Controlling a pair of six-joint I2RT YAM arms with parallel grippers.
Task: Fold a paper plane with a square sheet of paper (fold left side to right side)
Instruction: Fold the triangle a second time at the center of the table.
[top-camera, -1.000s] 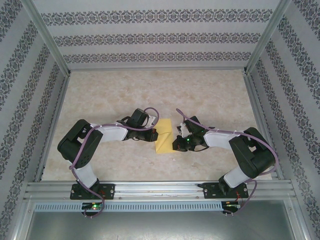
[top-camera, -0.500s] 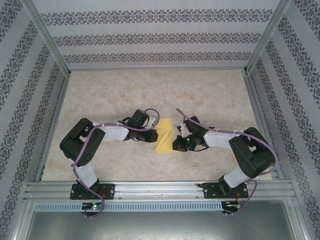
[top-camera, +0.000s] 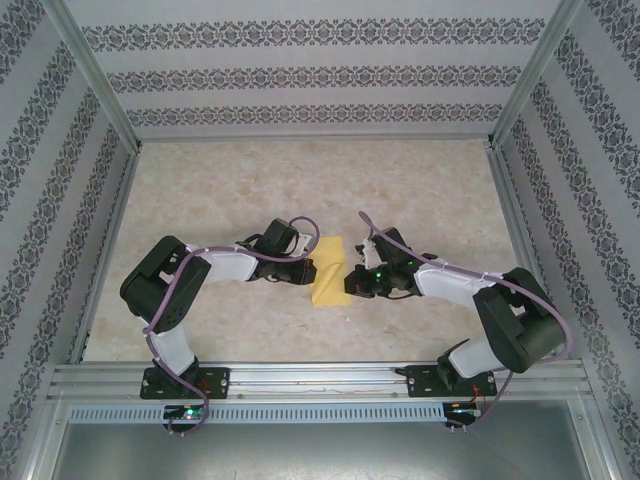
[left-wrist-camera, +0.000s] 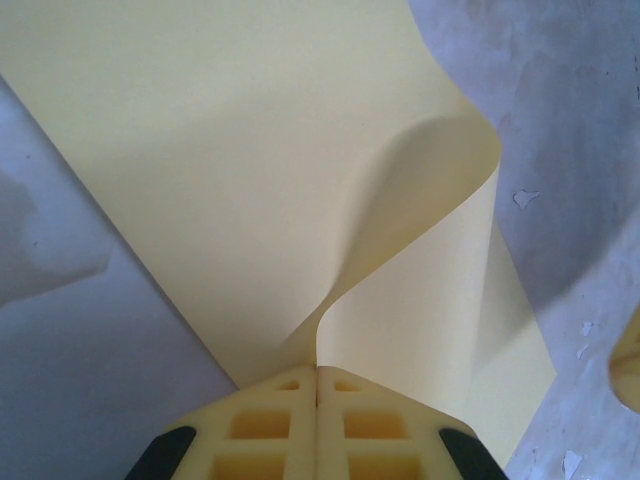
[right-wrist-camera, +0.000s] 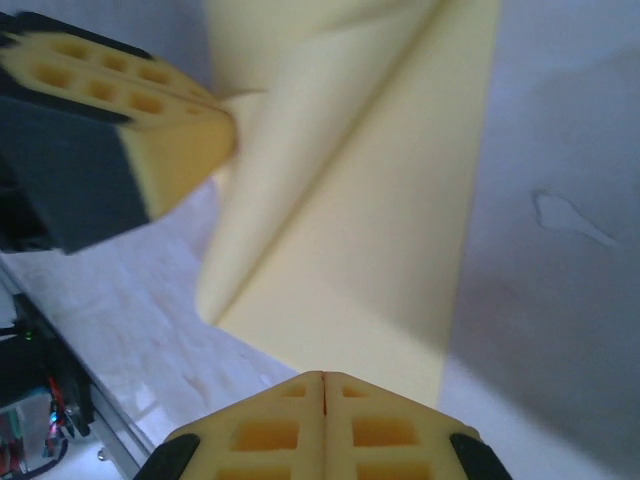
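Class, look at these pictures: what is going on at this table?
Two robot arms are folding a yellow square sheet of paper on the table. The left gripper is shut on one edge, which curls up off the table. The right gripper, also shut, has its tips at the sheet's other side.

At bottom centre, the left gripper (left-wrist-camera: 317, 375), pressed shut, pinches a curled-up edge of the square sheet of paper (left-wrist-camera: 220, 150), which spreads toward the upper left over the grey table (left-wrist-camera: 80, 370).

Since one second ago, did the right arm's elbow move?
Yes. In the top view, the right arm's elbow has swung closer to the front rail and toward the right wall.
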